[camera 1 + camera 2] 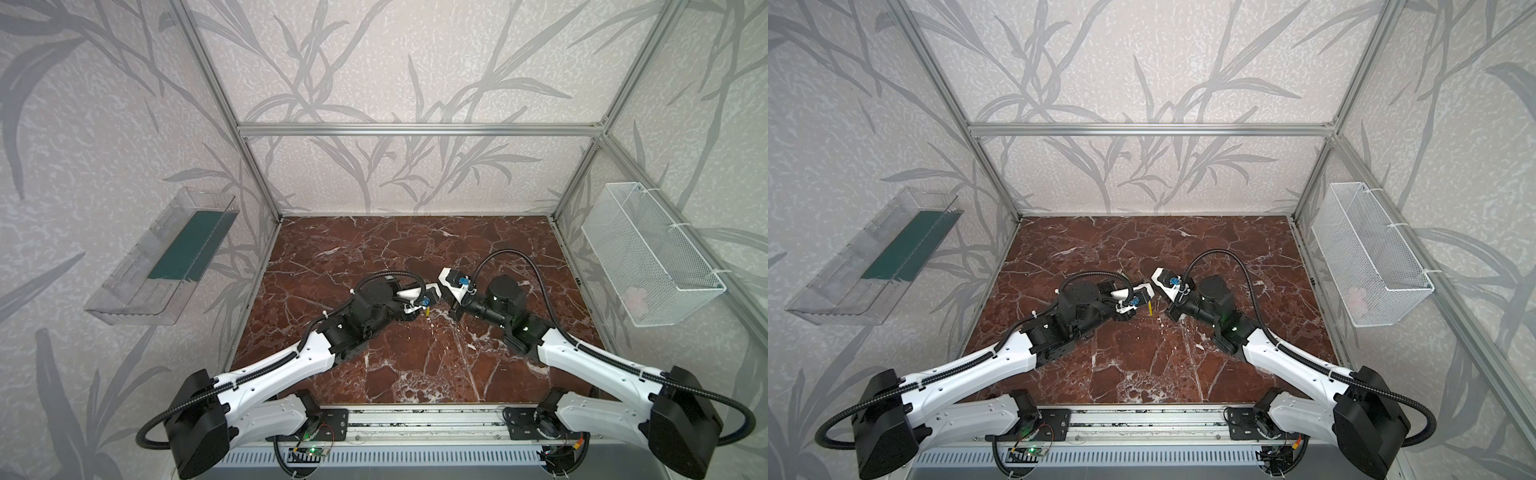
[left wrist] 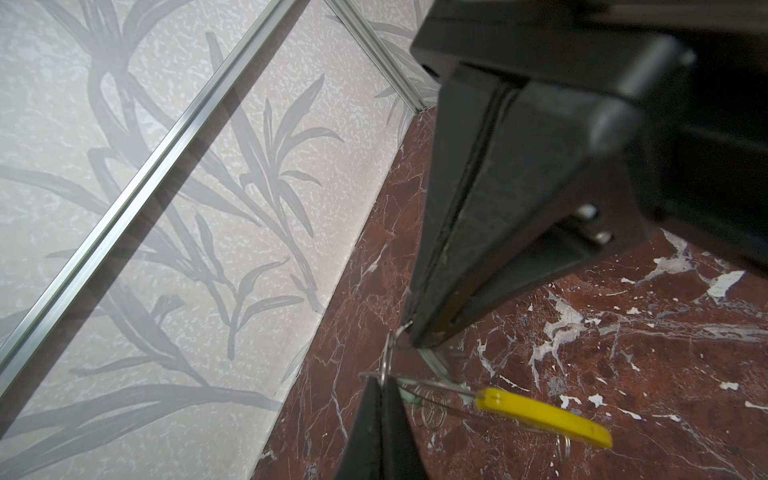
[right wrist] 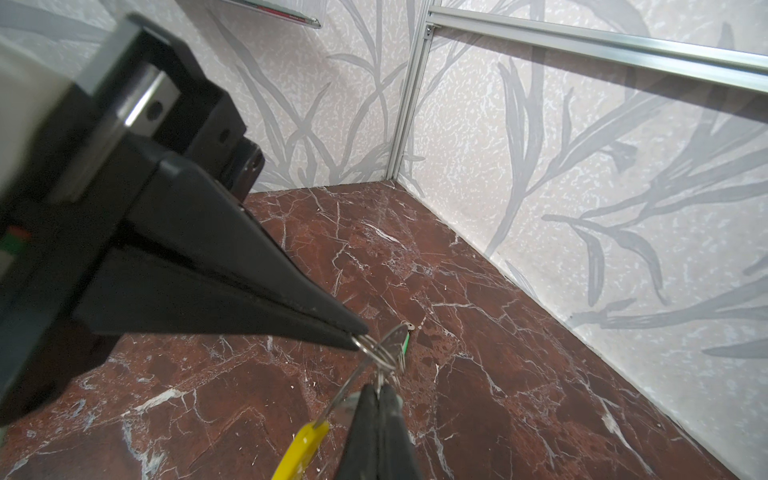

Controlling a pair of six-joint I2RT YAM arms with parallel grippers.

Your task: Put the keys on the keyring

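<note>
Both grippers meet tip to tip above the middle of the marble table (image 1: 415, 365). My left gripper (image 2: 384, 380) is shut on small silver rings beside the thin grey wire of the keyring, whose yellow sleeve (image 2: 540, 415) hangs beyond it. That sleeve also shows in the right wrist view (image 3: 301, 451) and, small, between the arms in both top views (image 1: 427, 312) (image 1: 1149, 309). My right gripper (image 3: 379, 388) is shut on a fine wire loop beside a pale green key head. A key (image 3: 402, 338) with a green edge hangs just past the left fingers (image 3: 249, 291). Both top views hide the fingertips.
A clear plastic tray (image 1: 158, 262) hangs on the left wall. A white wire basket (image 1: 648, 257) hangs on the right wall. Aluminium frame posts stand at the back corners of the table.
</note>
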